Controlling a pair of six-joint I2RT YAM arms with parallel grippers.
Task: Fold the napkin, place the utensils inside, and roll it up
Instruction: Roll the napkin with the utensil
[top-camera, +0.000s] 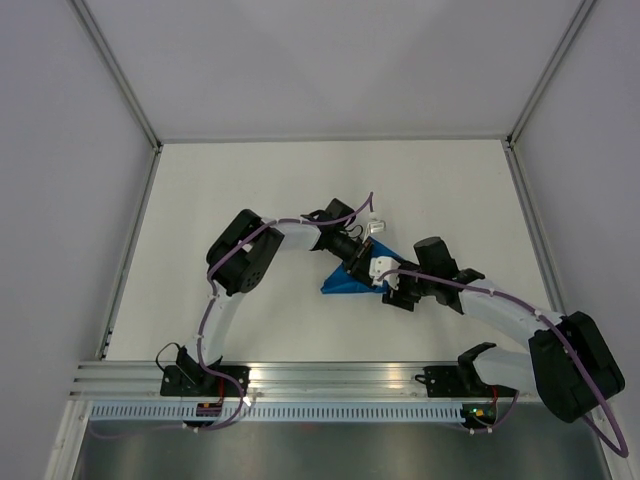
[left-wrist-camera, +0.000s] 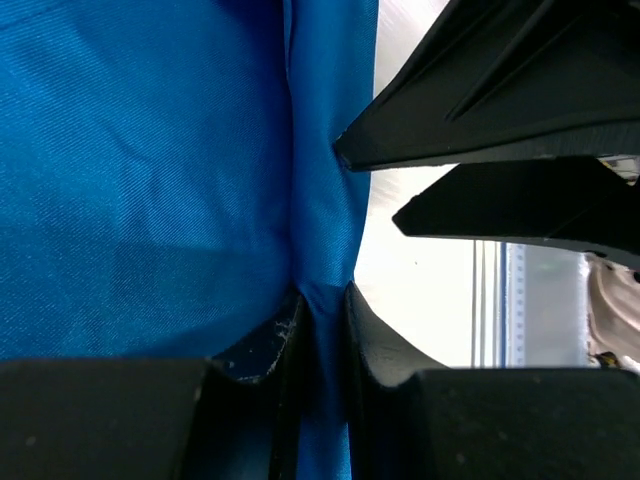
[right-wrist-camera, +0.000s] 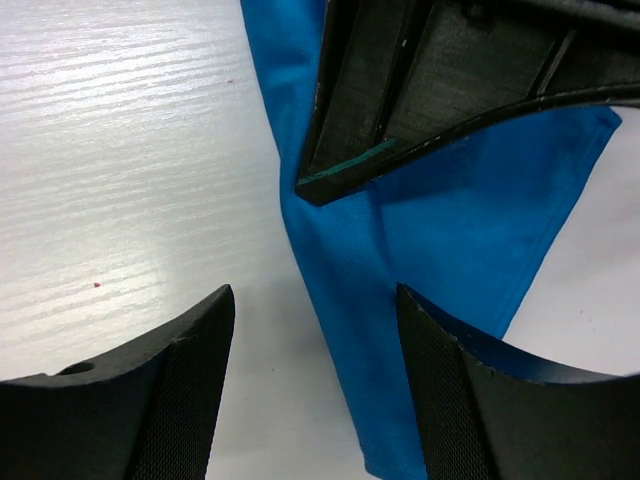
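From above, two arms leaned inward over the white table (top-camera: 250, 190), their wrists crowding over the one napkin (top-camera: 343, 285), a blue wedge lying mid-table and partly hidden beneath them. The left wrist view showed the left gripper (left-wrist-camera: 322, 295) nearly closed, pinching a raised fold of the cloth. In the right wrist view, the right gripper (right-wrist-camera: 314, 297) hung spread wide over the napkin's edge, gripping nothing.

The whole bench (top-camera: 250, 200) is viewed from above and behind its near edge, facing the far edge, while the napkin (top-camera: 345, 283) near the bench's middle is shared, at very close range, by both wrist views.
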